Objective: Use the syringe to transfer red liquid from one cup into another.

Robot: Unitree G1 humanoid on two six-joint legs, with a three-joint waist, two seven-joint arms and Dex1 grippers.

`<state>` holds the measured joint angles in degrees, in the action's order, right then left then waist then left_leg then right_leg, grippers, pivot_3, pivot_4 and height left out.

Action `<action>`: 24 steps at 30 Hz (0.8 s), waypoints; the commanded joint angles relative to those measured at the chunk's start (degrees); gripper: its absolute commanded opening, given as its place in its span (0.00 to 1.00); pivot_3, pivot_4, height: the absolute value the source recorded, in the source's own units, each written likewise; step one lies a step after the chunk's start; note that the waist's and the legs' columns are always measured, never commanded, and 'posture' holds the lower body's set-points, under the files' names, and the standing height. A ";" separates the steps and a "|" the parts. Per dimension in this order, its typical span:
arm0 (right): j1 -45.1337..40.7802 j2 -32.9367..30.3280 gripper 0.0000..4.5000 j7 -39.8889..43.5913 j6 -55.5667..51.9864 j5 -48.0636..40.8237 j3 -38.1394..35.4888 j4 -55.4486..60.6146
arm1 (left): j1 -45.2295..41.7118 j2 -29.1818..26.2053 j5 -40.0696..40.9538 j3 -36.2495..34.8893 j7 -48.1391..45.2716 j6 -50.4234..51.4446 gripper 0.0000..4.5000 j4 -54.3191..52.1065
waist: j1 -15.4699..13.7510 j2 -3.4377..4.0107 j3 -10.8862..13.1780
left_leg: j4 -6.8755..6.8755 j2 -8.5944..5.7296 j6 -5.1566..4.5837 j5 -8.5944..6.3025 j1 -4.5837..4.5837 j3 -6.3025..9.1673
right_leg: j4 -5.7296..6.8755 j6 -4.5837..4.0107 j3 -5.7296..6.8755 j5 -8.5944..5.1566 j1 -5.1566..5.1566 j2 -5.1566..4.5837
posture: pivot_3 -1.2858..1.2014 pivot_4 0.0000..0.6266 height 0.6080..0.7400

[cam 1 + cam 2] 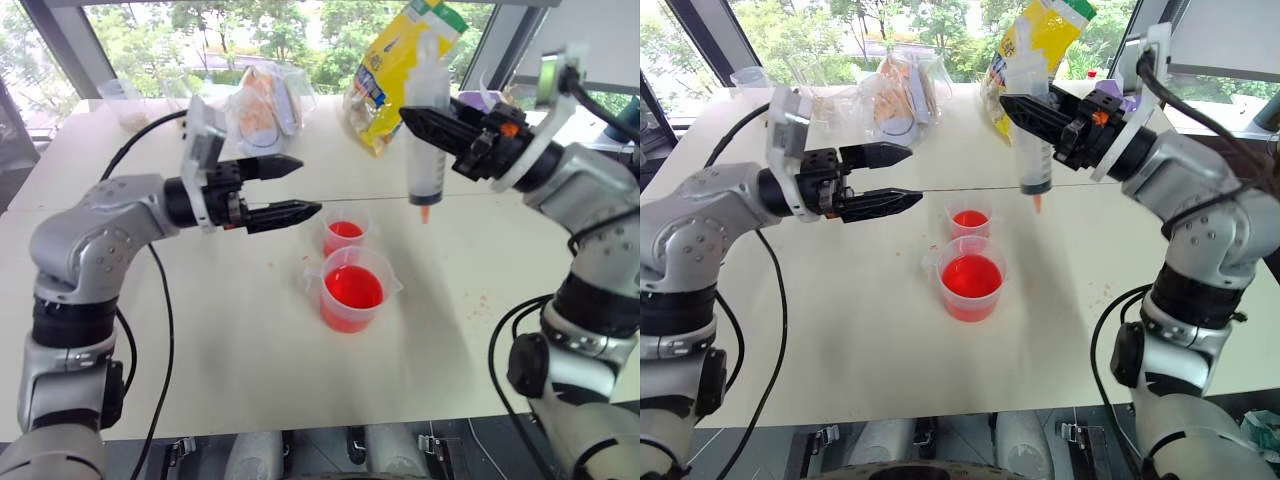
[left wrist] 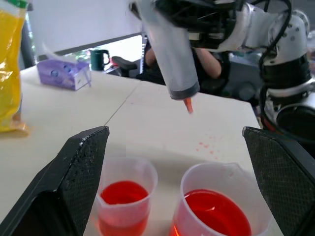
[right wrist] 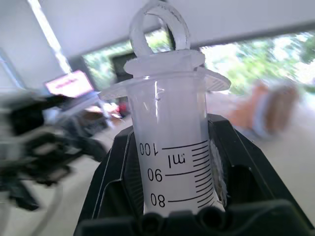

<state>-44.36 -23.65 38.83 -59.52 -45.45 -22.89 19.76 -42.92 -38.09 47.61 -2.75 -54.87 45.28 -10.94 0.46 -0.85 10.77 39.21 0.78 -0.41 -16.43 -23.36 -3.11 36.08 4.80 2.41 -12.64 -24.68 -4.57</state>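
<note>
beaker of red liquid up front, small cup just behind. right gripper clamps the syringe barrel, upright, tip down above the table beside the cups. left gripper gapes empty. light, slick, rigid plastic: hold mid-barrel.

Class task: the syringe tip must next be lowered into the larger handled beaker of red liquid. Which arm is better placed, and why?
The right. Its gripper is shut on the syringe, held upright with the tip down, above and beyond the beaker. The left gripper has open, empty jaws.
</note>
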 commanded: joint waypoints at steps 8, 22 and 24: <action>18.92 8.51 0.31 5.60 21.77 0.97 11.54 9.86 | -11.31 1.84 -4.57 3.85 -8.05 -3.06 1.00 8.33 | 0.23 0.01 0.01 | -0.01 -0.03 0.00 0.00 0.00 -0.02 | 0.01 0.01 -0.02 0.00 -0.04 0.00 | 0.52 0.24 1.00; 29.11 8.44 0.31 12.86 46.60 15.38 23.14 -2.21 | -10.36 3.27 -8.43 6.71 -11.97 -2.87 1.00 8.20 | 0.29 0.01 0.01 | 0.00 -0.03 0.01 0.01 0.03 -0.01 | 0.03 0.01 -0.03 -0.01 -0.04 0.02 | 0.52 0.24 1.00; 29.30 8.32 0.31 12.72 47.17 15.36 23.43 -2.36 | -9.73 3.44 -9.02 6.97 -12.04 -3.04 1.00 7.77 | 0.24 0.01 0.01 | 0.00 -0.01 0.01 0.01 0.04 -0.01 | 0.04 0.01 -0.03 -0.01 -0.04 0.02 | 0.52 0.24 1.00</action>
<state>-14.84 -15.10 51.34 -13.98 -30.02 0.41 16.32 -52.10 -34.30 38.96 4.15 -66.42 43.28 -1.14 0.70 -0.83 10.77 39.21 0.77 -0.40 -16.42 -23.33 -3.11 36.12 4.80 2.37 -12.65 -24.71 -4.55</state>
